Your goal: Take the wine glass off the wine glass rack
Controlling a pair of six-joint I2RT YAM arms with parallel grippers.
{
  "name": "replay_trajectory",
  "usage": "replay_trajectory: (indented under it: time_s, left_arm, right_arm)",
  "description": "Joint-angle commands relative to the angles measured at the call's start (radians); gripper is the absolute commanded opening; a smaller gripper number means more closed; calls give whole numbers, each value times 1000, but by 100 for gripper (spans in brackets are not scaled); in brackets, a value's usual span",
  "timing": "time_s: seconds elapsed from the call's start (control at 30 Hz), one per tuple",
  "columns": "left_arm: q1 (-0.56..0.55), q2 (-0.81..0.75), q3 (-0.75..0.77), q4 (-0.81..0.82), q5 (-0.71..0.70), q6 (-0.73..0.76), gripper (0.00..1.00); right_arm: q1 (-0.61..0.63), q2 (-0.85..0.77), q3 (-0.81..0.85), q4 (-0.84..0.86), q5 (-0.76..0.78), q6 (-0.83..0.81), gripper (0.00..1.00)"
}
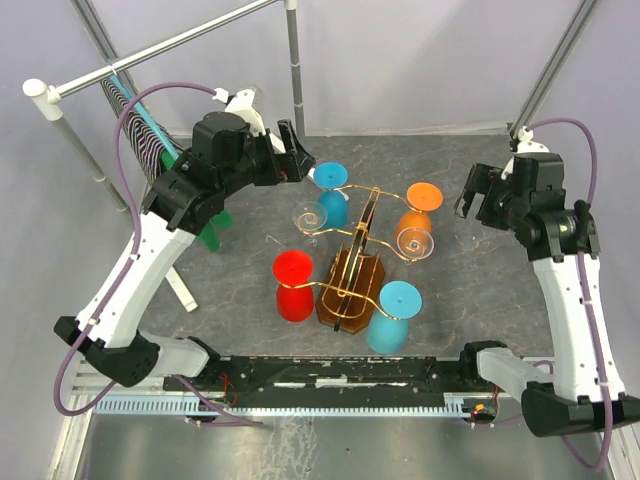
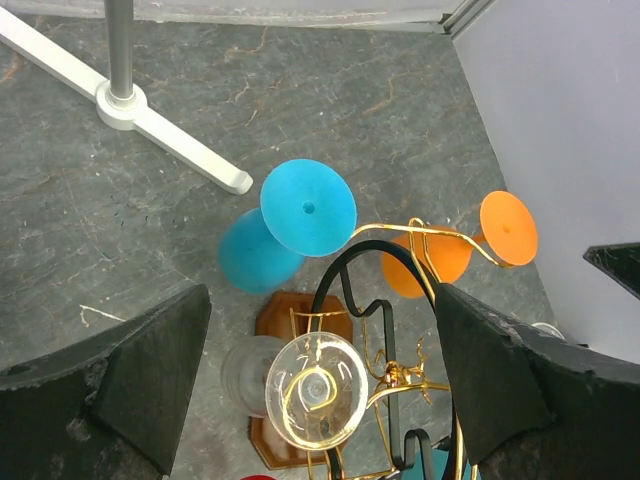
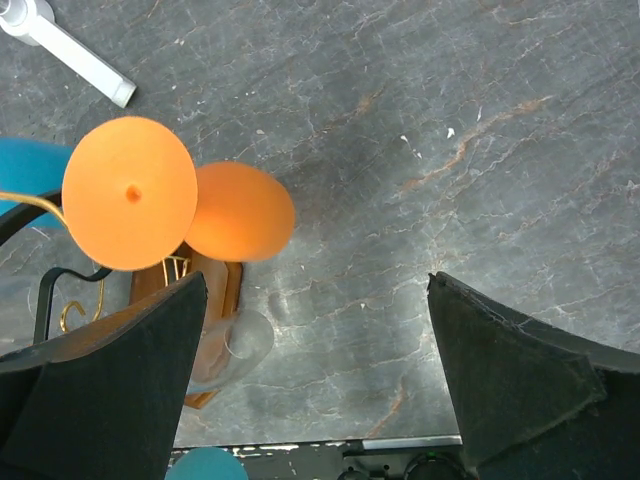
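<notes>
Top external view has the grey worktop [image 1: 480, 290] with the wine glass rack [image 1: 352, 288] in the middle. The rack is gold wire on a brown wooden base. Six glasses hang on it upside down, with their feet up. There is a far blue glass [image 1: 331, 190], a near blue glass [image 1: 392, 315], a red glass [image 1: 293, 285], an orange glass [image 1: 420, 205] and two clear ones.

The left gripper [image 1: 298, 160] is up by the far blue glass, at the far left of the rack. The right gripper [image 1: 472, 195] is off to the right of the orange glass and does not touch it.

From the left wrist view, the left gripper [image 2: 320, 350] is wide open and holds nothing. A clear wine glass [image 2: 315, 390] hangs on the gold wire below it, in the gap between its two fingers, and nothing touches it.

From the right wrist view, the right gripper [image 3: 315, 370] is wide open too, with nothing in it. The orange glass [image 3: 130, 193] sits off to one side of the gap.
</notes>
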Motion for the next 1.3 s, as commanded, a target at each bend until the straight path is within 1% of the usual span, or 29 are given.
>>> replay_trajectory:
  time_s: [0.0,0.07,0.13,0.23,0.37,0.47,0.67,0.77,0.97,1.03,1.2,1.27]
  left_arm:
    - [-6,-18,9,34,-10,3,99]
    - [-5,-26,-8,36,-25,1,99]
    - [-6,-31,-19,38,-29,2,99]
    - [-5,-37,-20,31,-30,5,99]
    - [-5,-49,-33,29,-34,6,99]
    - [-6,-64,-52,28,-30,-2,99]
    - [-5,-87,-73,30,-22,-12,99]
    - [-6,-98,-76,30,-24,-13,99]
    - [-5,-108,-74,30,-25,-18,99]
    - [-6,-111,-74,30,-25,-18,99]
    - [-5,-116,-74,30,-24,-21,99]
    - [-7,-117,-72,30,-26,-22,99]
  right_arm:
    - [-11,60,47,42,-1,13,100]
    - [-41,53,5,113,-46,44,100]
    - [-75,28,-72,232,-122,92,95]
    - [-114,36,-115,297,-221,152,90]
    - [-169,34,-202,447,-414,255,83]
    - [-196,28,-263,544,-503,321,79]
    - [-231,49,-365,732,-648,439,63]
    - [-233,49,-390,775,-675,464,57]
    - [-236,66,-422,837,-755,495,34]
    - [-237,67,-433,855,-773,508,33]
    - [-237,63,-446,837,-788,490,33]
    - [-237,57,-456,844,-799,492,32]
